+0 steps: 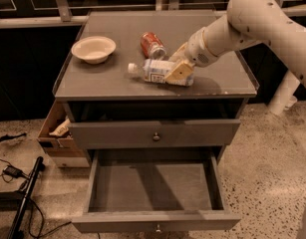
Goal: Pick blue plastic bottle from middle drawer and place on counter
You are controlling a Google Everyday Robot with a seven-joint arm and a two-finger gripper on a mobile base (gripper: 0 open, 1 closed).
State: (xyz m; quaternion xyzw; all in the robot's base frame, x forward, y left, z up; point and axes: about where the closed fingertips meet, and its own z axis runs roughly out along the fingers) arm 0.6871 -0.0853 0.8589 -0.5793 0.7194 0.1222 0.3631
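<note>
The blue plastic bottle (156,72) lies on its side on the counter (117,26), white cap pointing left, near the front middle. My gripper (175,66) reaches in from the right and is shut on the bottle's right end, one tan finger (179,73) in front of it and the other behind. The bottle rests on or just above the counter surface. The middle drawer (152,185) is pulled wide open below and its dark floor holds nothing.
A red soda can (152,45) lies just behind the bottle. A pale bowl (93,49) sits at the counter's left. The upper drawer (156,133) is closed. A cardboard box (55,133) stands left of the cabinet, with cables (15,183) on the floor.
</note>
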